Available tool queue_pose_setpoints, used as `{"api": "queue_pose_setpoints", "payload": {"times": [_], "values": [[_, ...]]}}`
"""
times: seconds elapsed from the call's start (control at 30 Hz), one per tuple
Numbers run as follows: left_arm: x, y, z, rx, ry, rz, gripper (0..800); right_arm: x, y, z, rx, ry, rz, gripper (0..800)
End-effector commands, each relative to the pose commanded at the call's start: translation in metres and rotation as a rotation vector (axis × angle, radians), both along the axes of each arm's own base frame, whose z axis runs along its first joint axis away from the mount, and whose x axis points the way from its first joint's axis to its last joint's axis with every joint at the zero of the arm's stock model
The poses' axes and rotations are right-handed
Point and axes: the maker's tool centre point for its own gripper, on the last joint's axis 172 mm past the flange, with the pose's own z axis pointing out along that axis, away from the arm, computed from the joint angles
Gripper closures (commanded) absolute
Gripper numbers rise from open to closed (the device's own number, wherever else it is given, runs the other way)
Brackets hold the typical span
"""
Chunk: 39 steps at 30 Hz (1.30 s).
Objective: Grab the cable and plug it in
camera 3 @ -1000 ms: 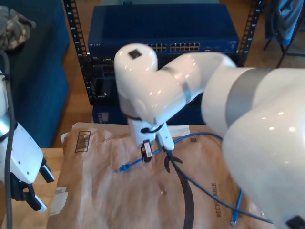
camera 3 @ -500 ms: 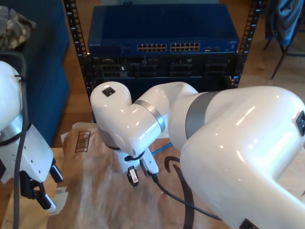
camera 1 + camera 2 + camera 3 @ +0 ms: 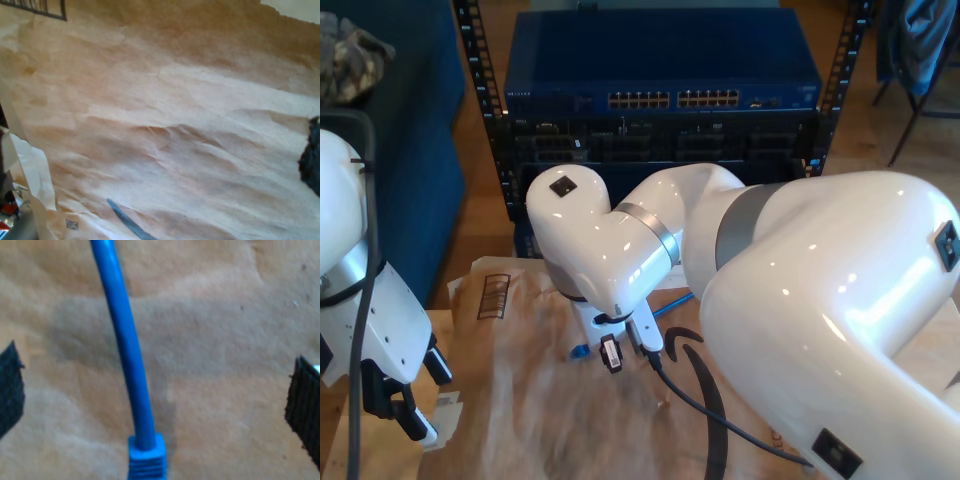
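Observation:
The cable [image 3: 125, 340] is thin and bright blue, and it lies on brown paper. In the second wrist view it runs between the two black pads [image 3: 302, 410] of my second gripper [image 3: 155, 395], which is open and close above it. The ribbed boot [image 3: 146, 457] of the cable's plug sits between the pads. In the exterior view the plug end [image 3: 578, 351] pokes out beside the second arm's wrist [image 3: 610, 260], and a short stretch of the cable [image 3: 670, 302] shows behind it. My first gripper [image 3: 425, 395] hangs open at the exterior view's left, holding nothing.
A blue network switch [image 3: 660, 100] with rows of ports sits in a rack behind the table. Crumpled brown paper [image 3: 520, 410] covers the table. A black robot cable [image 3: 710, 420] trails from the second arm's wrist across the paper. A blue-grey strip [image 3: 127, 222] crosses the paper in the first wrist view.
The second arm swung down over the paper, hiding most of the cable, then shifted slightly so the plug end shows beside its wrist. The first arm rose a little.

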Motion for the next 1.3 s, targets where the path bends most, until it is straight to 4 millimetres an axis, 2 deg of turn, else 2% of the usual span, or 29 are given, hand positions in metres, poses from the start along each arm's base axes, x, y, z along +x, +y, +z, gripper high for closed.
{"api": "queue_pose_setpoints", "payload": {"times": [0.1,0.13,0.2,0.4,0.47,0.63,0.77,0.83,0.9,0.97,1.0,1.07,1.13,1.2,1.3], "values": [[0.000,0.000,0.000,0.001,0.000,-0.001,0,0.000,0.001,-0.001,0.000,-0.001,0.000,95],[0.000,0.000,0.000,0.001,0.000,-0.001,0,-0.001,0.000,-0.004,-0.004,0.004,0.000,124],[0.001,0.000,0.001,0.000,-0.003,-0.001,0,-0.001,-0.001,-0.005,-0.005,0.005,-0.002,244],[0.000,0.000,0.000,0.000,-0.002,0.000,0,0.001,0.002,-0.006,0.001,-0.001,0.001,364],[0.000,0.001,0.000,0.001,-0.002,-0.001,0,0.002,0.003,-0.006,0.004,-0.003,0.002,438],[0.000,0.001,0.000,0.001,-0.002,-0.001,0,0.002,0.003,-0.005,0.001,-0.007,0.006,560],[0.000,0.000,0.000,0.000,-0.001,0.002,0,0.002,0.003,-0.002,0.004,-0.012,0.004,757],[0.000,0.000,0.000,0.000,-0.001,0.000,0,0.003,0.003,0.000,0.007,-0.014,0.000,787],[0.002,-0.001,0.002,0.002,-0.005,-0.003,0,0.004,0.002,0.010,0.018,-0.024,-0.009,792],[0.005,-0.011,0.006,-0.003,-0.016,-0.021,0,0.010,-0.003,0.026,0.036,-0.038,-0.032,792],[0.010,-0.021,0.012,-0.019,-0.032,-0.027,0,0.015,-0.012,0.041,0.049,-0.052,-0.053,792],[0.028,-0.044,0.030,-0.070,-0.080,-0.023,0,0.024,-0.055,0.064,0.055,-0.063,-0.133,792],[0.044,-0.067,0.049,-0.124,-0.126,-0.028,0,0.027,-0.085,0.089,0.095,-0.080,-0.211,793],[0.056,-0.088,0.067,-0.160,-0.167,-0.051,0,0.020,-0.107,0.116,0.151,-0.088,-0.284,794],[0.062,-0.122,0.086,-0.197,-0.199,-0.106,0,0.006,-0.145,0.153,0.206,-0.094,-0.377,794]]}}
